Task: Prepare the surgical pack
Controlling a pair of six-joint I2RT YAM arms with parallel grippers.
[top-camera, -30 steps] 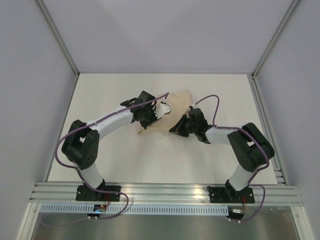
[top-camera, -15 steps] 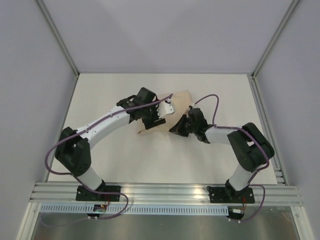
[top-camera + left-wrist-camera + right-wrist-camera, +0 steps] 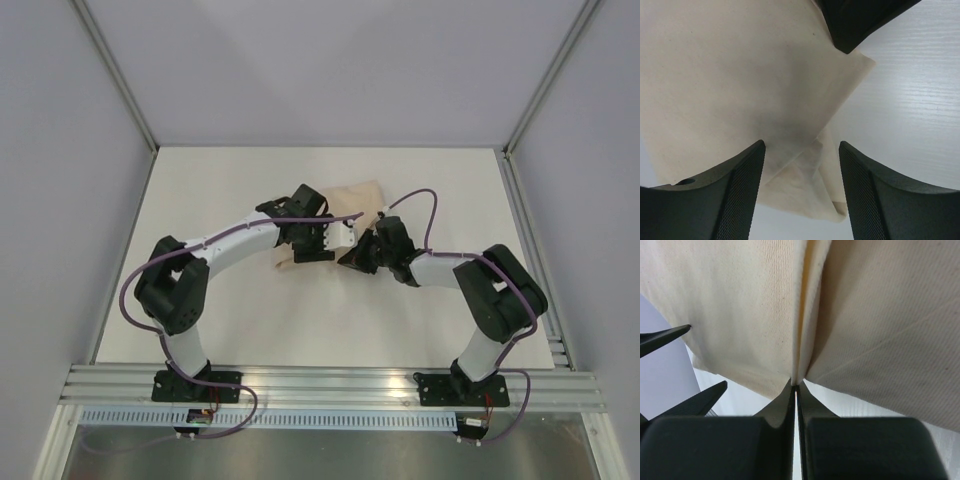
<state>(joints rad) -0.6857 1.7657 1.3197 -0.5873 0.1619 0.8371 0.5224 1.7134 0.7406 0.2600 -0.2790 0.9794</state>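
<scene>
Nearest us, the right claw [image 3: 795,385] is pressed together. It looks to be pinching a fold of the tan cloth [image 3: 357,197], though the tips hide the contact. Just beyond, the left claw [image 3: 801,146] is spread wide above the cloth's folded corner. The cloth lies bundled in the middle of the white table [image 3: 250,320], between both arms.
</scene>
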